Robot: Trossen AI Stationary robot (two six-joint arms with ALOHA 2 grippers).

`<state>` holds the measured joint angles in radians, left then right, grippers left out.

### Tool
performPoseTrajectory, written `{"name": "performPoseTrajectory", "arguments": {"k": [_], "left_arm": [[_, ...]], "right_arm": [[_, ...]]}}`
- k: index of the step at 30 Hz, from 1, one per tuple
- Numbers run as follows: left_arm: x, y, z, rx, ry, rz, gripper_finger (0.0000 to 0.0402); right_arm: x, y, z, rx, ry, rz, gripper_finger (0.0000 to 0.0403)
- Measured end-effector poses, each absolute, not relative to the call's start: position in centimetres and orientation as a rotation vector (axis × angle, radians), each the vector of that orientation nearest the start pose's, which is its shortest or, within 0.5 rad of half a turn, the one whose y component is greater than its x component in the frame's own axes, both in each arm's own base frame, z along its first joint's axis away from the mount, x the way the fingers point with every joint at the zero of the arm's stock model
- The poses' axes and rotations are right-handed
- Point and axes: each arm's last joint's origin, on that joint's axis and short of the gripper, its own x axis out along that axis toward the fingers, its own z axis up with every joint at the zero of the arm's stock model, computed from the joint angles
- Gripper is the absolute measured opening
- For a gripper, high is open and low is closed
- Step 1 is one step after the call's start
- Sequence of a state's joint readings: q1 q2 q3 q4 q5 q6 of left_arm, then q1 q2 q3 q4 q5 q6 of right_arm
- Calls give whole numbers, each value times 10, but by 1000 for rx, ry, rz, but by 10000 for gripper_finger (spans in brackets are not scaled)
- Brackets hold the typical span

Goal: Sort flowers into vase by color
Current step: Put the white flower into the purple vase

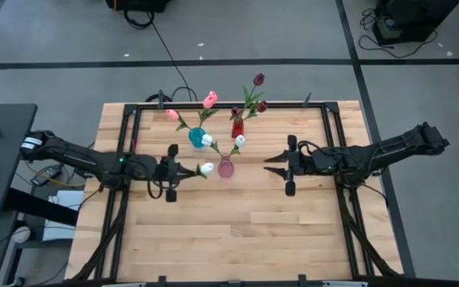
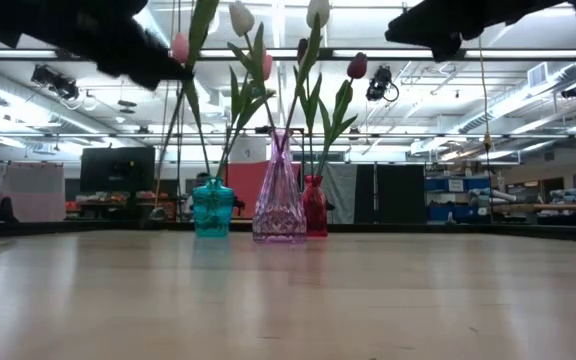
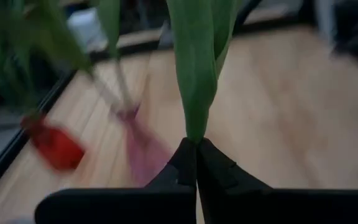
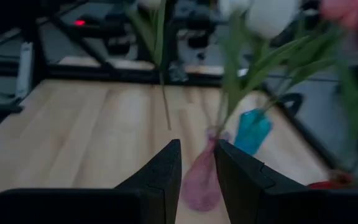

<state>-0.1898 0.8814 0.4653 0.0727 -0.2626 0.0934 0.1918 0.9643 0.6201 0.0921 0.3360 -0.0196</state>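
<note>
Three small vases stand near the table's far middle: teal [image 1: 196, 136], clear pink [image 1: 225, 167] and red [image 1: 237, 127]. Pink tulips [image 1: 210, 100] stand in the teal vase, maroon ones [image 1: 258, 79] in the red one, and white ones [image 1: 240, 140] in the pink one. My left gripper [image 1: 191, 170] is shut on another white tulip [image 1: 206, 168], just left of the pink vase. My right gripper [image 1: 271, 164] hovers right of that vase, slightly open and touching nothing; the pink vase [image 4: 199, 180] shows between its fingers. My left gripper pinches the white tulip between its two fingertips at the green stem and leaf [image 3: 194, 127], coming level from the table's left. The tulip is upright and lifted clear; its bare lower stem [image 4: 165, 102] hangs free in the air above the table.
A black frame [image 1: 229, 104] runs along the table's far edge and down both sides. The vases stand close together, their leaves and stems spreading above them [image 2: 258, 90]. Bare wood [image 1: 229, 231] lies toward the near edge.
</note>
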Motion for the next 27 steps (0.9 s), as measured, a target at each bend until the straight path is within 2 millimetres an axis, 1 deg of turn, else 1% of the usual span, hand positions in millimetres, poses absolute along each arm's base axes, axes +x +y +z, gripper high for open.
{"name": "performPoseTrajectory", "arguments": {"k": [4,9,13,17,21,27], "left_arm": [[201,-33,236,145,224,-22,3],[215,-39,239,122,103,-82,3],[224,-44,237,183,54,-78,4],[232,-49,234,304,58,-15,4],[238,-53,249,364,15,9,4],[244,-56,279,347,-72,24,4]], "right_arm": [[219,31,261,-65,294,-91,110],[223,30,255,-68,319,-101,110],[223,28,256,-73,319,-108,110],[219,26,261,-89,293,-140,110],[214,24,267,-98,268,-189,110],[209,23,271,-98,255,-209,110]]}}
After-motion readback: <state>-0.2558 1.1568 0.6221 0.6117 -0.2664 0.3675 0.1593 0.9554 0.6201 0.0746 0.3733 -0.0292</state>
